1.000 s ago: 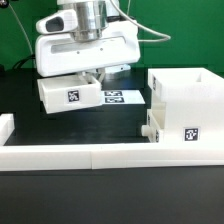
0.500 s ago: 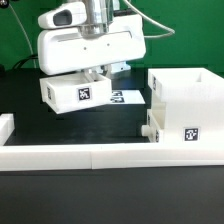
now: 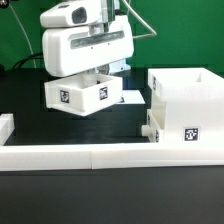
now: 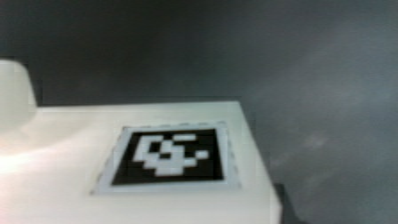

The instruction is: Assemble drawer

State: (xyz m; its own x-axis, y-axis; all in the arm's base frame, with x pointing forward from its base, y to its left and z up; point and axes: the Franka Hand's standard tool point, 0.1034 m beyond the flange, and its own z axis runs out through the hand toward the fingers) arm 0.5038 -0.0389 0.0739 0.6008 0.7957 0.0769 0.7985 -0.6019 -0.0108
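Hiding the hand's [image 3: 97, 76] fingers almost entirely, the white tray walls make it hard to be sure, yet they seem to pinch the drawer tray [image 3: 84, 94], which hangs tilted just beneath the wrist body above the black table [image 3: 110, 125]. The wrist view is blurred, showing mostly one tag [image 4: 171, 155]. The housing [image 3: 186, 108] stands apart at the exterior view's right, dark table between; a low white wall [image 3: 100, 156] lines the near edge.

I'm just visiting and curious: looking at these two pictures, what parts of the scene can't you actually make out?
- Gripper fingertips, exterior view: hidden behind the white tray, so the grip itself is unseen.
- Marker board, exterior view: almost wholly covered by that tray.
- Housing, exterior view: cut off by the right edge.
- Wrist view: blurred; only one tag on a white face shows.
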